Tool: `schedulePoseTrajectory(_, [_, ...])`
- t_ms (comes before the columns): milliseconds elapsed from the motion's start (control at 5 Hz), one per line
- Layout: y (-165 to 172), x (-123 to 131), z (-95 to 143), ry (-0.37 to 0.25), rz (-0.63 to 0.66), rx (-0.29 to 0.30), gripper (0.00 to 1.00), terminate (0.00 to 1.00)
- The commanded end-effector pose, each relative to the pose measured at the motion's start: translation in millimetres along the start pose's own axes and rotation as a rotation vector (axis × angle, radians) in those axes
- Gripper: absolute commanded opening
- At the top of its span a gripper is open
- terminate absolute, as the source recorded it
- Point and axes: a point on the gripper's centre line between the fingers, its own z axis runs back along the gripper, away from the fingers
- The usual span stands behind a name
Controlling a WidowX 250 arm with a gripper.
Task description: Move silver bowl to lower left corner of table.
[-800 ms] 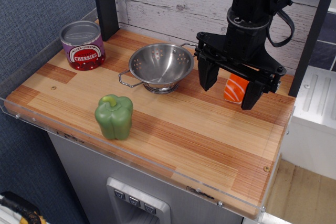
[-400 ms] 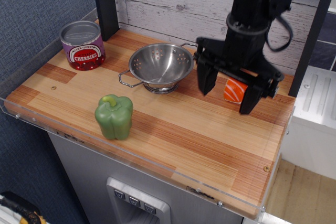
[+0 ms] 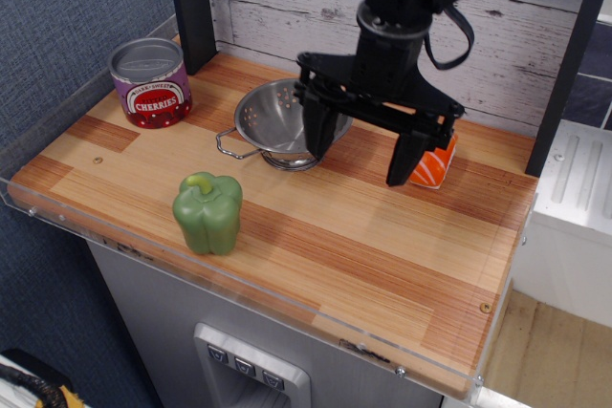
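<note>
The silver bowl point(image 3: 271, 119), a shiny steel colander with drain holes and a wire loop handle at its front left, stands upright at the back middle of the wood-plank table point(image 3: 287, 236). My gripper point(image 3: 360, 150) is open and empty, its two black fingers spread wide. The left finger point(image 3: 320, 136) hangs over the bowl's right rim and hides that side; the right finger point(image 3: 403, 160) is over the bare table to the right. I cannot tell whether the left finger touches the rim.
A purple cherries can point(image 3: 150, 82) stands at the back left. A green bell pepper point(image 3: 207, 213) stands near the front left edge. An orange and white block point(image 3: 435, 163) lies behind the right finger. A dark post point(image 3: 194, 9) rises behind the can.
The gripper has moved left from over the orange block to the bowl's right rim, staying open. The bowl, can and pepper have not moved.
</note>
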Motion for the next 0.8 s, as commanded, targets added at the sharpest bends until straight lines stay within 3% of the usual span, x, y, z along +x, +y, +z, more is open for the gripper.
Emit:
schedulePoseTrajectory(0, [65,13,9,-0.051,0.163,0.037,1.00,0.00])
schedulePoseTrajectory(200, [99,23,-1,-0.061,0.219,-0.050,1.00,0.00])
schedulePoseTrajectory(600, [124,44,-25,-0.099,0.251,-0.023,1.00,0.00])
